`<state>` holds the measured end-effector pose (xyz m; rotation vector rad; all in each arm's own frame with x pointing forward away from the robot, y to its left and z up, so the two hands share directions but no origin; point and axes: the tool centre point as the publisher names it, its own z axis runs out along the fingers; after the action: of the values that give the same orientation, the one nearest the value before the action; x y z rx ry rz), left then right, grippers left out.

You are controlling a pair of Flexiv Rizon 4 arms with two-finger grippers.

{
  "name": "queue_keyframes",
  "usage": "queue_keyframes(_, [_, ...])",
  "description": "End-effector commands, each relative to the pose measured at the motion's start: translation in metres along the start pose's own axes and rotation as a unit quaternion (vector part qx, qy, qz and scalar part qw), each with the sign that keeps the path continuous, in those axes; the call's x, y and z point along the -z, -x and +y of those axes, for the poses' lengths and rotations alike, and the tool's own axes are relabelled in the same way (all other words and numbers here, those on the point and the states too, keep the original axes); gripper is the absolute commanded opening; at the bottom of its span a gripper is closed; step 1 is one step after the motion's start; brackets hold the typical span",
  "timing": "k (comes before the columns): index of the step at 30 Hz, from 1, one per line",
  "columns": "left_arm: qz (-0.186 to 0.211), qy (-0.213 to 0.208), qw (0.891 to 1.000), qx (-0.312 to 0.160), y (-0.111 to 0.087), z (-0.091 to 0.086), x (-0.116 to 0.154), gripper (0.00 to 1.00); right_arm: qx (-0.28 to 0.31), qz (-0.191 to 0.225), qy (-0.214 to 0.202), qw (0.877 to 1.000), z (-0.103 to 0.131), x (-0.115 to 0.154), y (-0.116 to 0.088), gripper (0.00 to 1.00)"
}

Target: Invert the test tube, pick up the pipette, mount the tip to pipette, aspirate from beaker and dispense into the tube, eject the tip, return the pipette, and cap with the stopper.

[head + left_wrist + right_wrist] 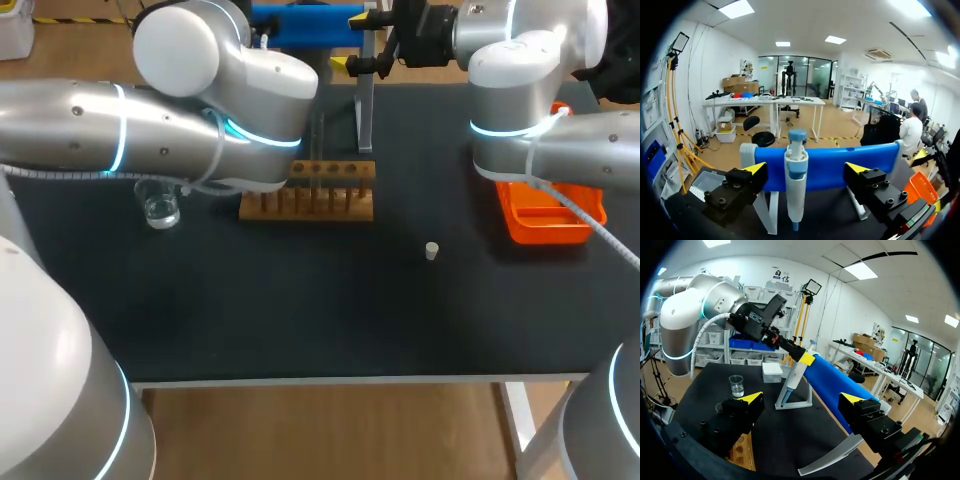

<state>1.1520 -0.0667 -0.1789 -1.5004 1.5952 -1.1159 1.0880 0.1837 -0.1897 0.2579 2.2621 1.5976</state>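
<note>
My left gripper (806,171) hung wide open, squared up on the pipette (796,182) in its stand (770,215), ready to grab; right gripper (801,400) sat open, empty, clear.

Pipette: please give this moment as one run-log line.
pipette on stand | left gripper open, pipette between fingers | right gripper open, empty | stopper on table

Seen from above, the left arm (150,125) covers the left end of the wooden rack (320,195) and the far rim of the beaker (160,208); the right arm (560,150) hides part of the orange tray (545,225); whether a tube stands in the rack is too small to tell.
</note>
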Motion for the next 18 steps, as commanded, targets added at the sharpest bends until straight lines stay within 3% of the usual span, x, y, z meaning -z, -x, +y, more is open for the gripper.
queue_keyframes(1, [0.014,-0.001,1.000,-0.002,0.001,-0.008,0.019,1.00,0.000,0.000,0.000,1.000,0.000,0.000,0.000,1.00])
queue_keyframes(6, [0.050,-0.008,0.999,-0.011,-0.005,-0.016,0.040,1.00,0.000,0.000,0.000,1.000,0.000,0.000,0.000,1.00])
queue_keyframes(10, [0.102,-0.005,0.994,-0.025,-0.008,-0.018,0.056,1.00,0.000,0.000,0.000,1.000,0.000,0.000,0.000,1.00])
queue_keyframes(15, [0.180,0.021,0.982,-0.054,-0.017,-0.012,0.081,1.00,0.000,0.000,0.000,1.000,0.000,0.000,0.000,1.00])
queue_keyframes(17, [0.227,0.015,0.972,-0.063,-0.017,-0.009,0.090,1.00,0.000,0.000,0.000,1.000,0.000,0.000,0.000,1.00])
queue_keyframes(18, [0.225,0.022,0.971,-0.074,-0.017,-0.006,0.095,1.00,0.000,0.000,0.000,1.000,0.000,0.000,0.000,1.00])
